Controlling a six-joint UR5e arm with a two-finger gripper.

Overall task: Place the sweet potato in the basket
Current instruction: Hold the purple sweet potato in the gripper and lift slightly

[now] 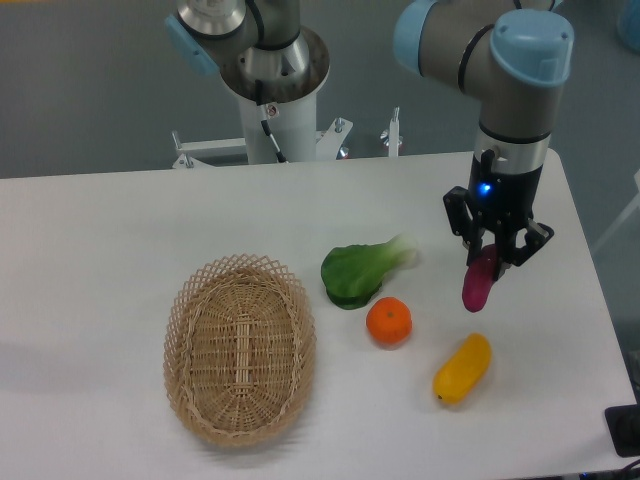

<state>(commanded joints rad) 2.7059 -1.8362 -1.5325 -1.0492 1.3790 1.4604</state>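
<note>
The sweet potato (478, 283) is a slim magenta-purple tuber hanging nearly upright at the right side of the table, lifted above the surface. My gripper (492, 256) is shut on its upper end, with the lower end pointing down. The basket (240, 347) is an oval tan wicker one at the lower left of the table, with nothing inside it. It lies well to the left of my gripper.
A green leafy vegetable (358, 271) and a round orange (389, 322) lie between the gripper and the basket. A yellow-orange oblong vegetable (463, 368) rests below the gripper. The table's right edge is close by.
</note>
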